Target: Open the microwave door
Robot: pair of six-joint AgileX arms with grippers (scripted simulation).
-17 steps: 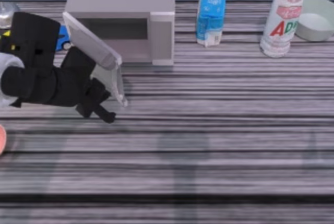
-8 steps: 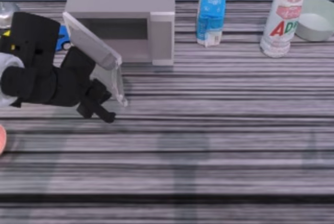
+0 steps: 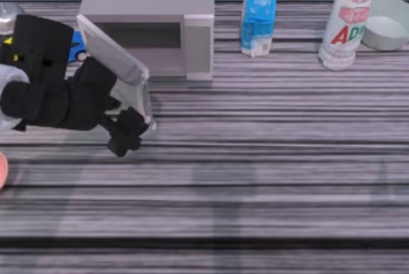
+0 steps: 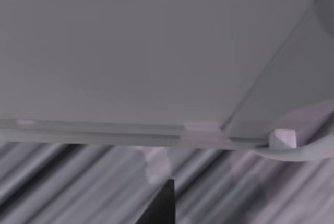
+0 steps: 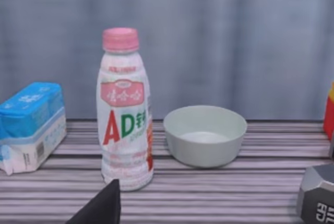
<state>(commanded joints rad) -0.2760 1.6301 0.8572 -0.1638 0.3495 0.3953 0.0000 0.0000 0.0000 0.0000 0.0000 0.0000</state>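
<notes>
Inspecting the microwave door (image 3: 115,57), found swung well out at the far left of the table.

We found our left gripper (image 3: 126,132) just beside the door's free edge, fingers apparently apart and holding nothing. We judged the panel thin, stiff and light on its hinge, best pushed or hooked near that handle edge. The microwave (image 3: 150,6) stood behind; our right arm was out of the top view.

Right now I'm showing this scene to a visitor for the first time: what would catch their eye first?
Probably the microwave at the table's far left, its door swung well out, with the black left gripper right at the door's free edge. Next, the pink-capped bottle and the blue carton standing to the right.
</notes>
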